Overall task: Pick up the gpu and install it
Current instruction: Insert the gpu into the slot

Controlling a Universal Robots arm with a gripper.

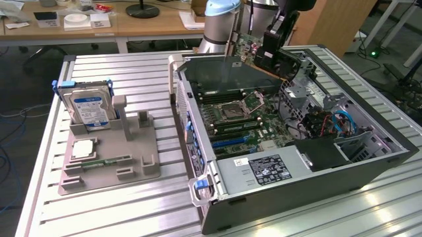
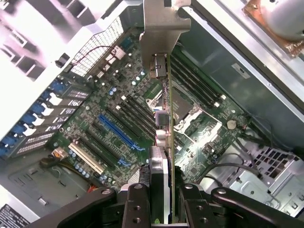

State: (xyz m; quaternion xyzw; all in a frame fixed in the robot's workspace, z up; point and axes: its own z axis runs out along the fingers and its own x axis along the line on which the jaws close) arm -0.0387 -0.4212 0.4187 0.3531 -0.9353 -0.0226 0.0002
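gripper [image 2: 161,202]: black 2-finger end effector, clenched on the gpu [image 2: 159,168]. 1 finger [image 2: 135,204] on each flat face of the card.

gpu: thin flat green circuit board, black cooler on 1 face, silver metal end bracket [image 2: 164,28]. wrist view sees it edge-on. long axis runs straight out from the fingers, bracket at the end away from them.

exterior view: gripper [image 1: 278,34] holds the gpu [image 1: 250,49] in the air over the far end of the open dark grey computer case [image 1: 297,197]. card stands on edge, clear of the green motherboard [image 1: 237,123]. long axis slopes down from the exterior view's left to its right. bracket end looks to be toward the exterior view's left, cannot be sure. black cooler toward the exterior view's right.

long blue expansion slot [image 2: 116,130] on the motherboard, well apart from the card. silver power supply box with label [image 1: 264,170] in the case's near corner.

grey moulded parts holder [image 1: 132,148] on the slatted aluminium table [image 1: 132,79], at the exterior view's left of the case. in it: boxy hard drive with blue-white label [image 1: 89,111] upright, square silver processor chip [image 1: 84,148] flat, narrow green memory stick [image 1: 108,162] on its long edge.
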